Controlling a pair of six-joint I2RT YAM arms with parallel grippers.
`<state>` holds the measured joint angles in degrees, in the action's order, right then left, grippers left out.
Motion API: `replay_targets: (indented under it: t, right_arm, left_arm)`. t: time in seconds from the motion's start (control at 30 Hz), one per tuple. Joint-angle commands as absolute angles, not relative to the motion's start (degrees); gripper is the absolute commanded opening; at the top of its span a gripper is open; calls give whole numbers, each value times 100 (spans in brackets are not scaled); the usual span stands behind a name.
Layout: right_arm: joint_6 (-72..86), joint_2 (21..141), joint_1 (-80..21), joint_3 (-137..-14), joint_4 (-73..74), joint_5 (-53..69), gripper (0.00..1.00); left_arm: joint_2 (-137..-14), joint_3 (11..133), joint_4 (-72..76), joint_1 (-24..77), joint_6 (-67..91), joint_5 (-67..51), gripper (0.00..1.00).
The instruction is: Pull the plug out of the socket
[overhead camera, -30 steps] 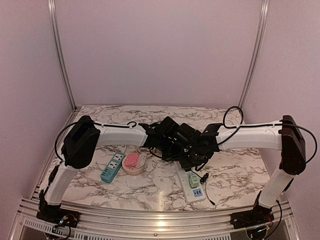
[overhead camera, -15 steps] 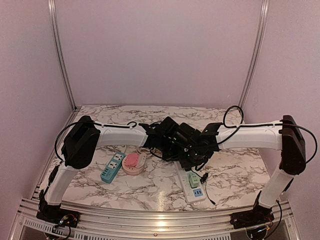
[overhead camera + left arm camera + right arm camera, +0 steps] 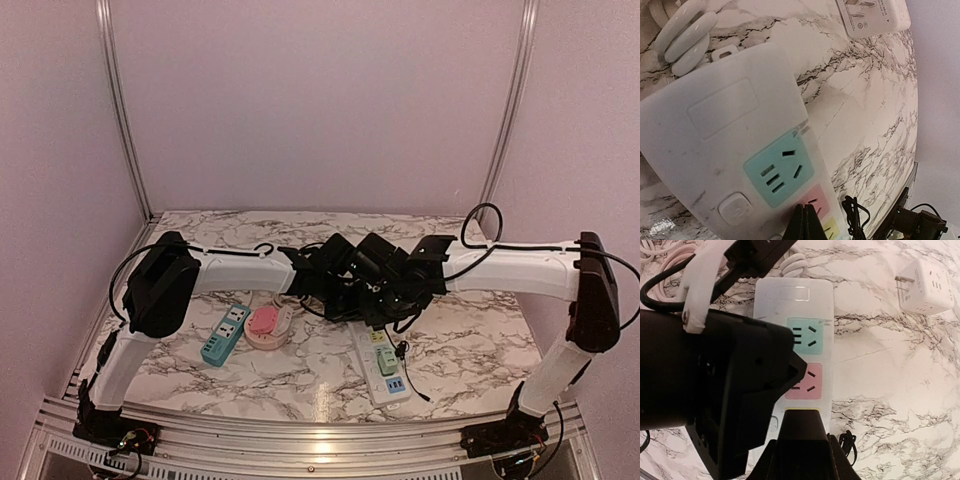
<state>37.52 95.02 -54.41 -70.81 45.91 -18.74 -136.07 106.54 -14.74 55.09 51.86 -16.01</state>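
Nearest the bases, the white power strip (image 3: 386, 375) is lying lengthwise on the marble table (image 3: 480, 340), with a thin black cord (image 3: 847, 444) bunching just beside its edge. Over the yellow socket (image 3: 831, 231), the right gripper (image 3: 801, 439) is clamping a squat black block that I am reading as the plug (image 3: 801, 422). It is black on black, so whether its prongs are seated or out is not showing. Next along, the left gripper (image 3: 805, 219), fingers pressed together, is pointing its tip at the pink socket (image 3: 807, 382), seemingly pinning the strip down. Beyond that are sitting the teal socket (image 3: 806, 335) and, well apart, a white cube adapter (image 3: 926, 286). The plug is looking rigid, light and smooth-sided, so it is wanting a firm hold on its flat flanks, never on the soft cord. The strip is looking light enough to be lifting along with it.
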Motion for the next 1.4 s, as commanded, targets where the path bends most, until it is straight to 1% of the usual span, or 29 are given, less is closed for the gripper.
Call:
replay_targets:
  t: [0.0,0.13,0.37,0.63,0.97,1.23,1.37]
  right_arm:
    - [3774,9151,-5384,-7283,4653,-2039,10]
    - [3703,8823,-5114,-7058,4637,-1951,10]
    - [3375,8200,-4332,-6461,4299,-1676,10]
    - [2919,7674,-3067,-5344,2822,-426,11]
    - [2861,7925,-1711,-4502,968,1631,12]
    - [2754,8468,-1435,-4387,701,1991,12]
    - [2737,8579,-1351,-4210,640,2004,17]
  left_arm:
    - [-14046,10406,-2232,5533,5107,-1204,0]
    - [-14008,10436,-2219,5528,5082,-1195,0]
    - [-13952,10532,-2248,5520,5010,-1203,0]
    - [-13847,10778,-2472,5520,4796,-1031,0]
    - [-13680,10835,-2628,5520,4638,-889,0]
    - [-13648,11080,-2769,5528,4546,-821,0]
    - [-13649,11172,-2835,5528,4532,-817,0]
